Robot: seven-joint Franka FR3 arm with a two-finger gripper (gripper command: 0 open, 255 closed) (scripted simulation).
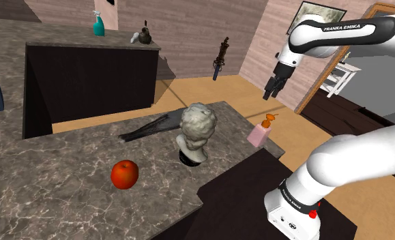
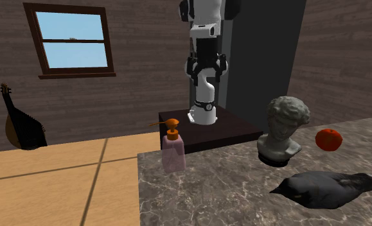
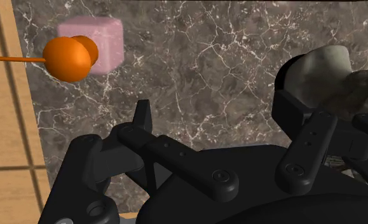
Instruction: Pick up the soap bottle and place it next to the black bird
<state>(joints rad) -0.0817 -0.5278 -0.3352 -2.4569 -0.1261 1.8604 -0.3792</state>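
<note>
My gripper [image 2: 207,76] hangs high over the corner of the counter, its two black fingers standing apart with nothing between them, pointing straight down. The thing I'm after, the pale pink soap bottle with an orange pump head [image 3: 93,41], stands well below the gripper and off to one side of it. In the wrist view it sits beyond the outer side of one finger, not in the gap, so I judge that I need to shift sideways before I descend. The bottle is upright, its long axis in line with the fingers' approach, and its thin orange spout sticks out past the edge of the dark veined marble counter [image 2: 210,196], over the wooden floor. I'd close on the squarish body rather than the pump. I can't tell what is inside it, if anything. On the gripper's other side, also well below, stands the grey stone-like bust on a black base [image 1: 197,131]. Beyond the bust from the gripper, the black bird [image 2: 326,187] lies flat on the counter, which is where the bottle must end up. A red apple [image 1: 124,174] sits farther out again.
</note>
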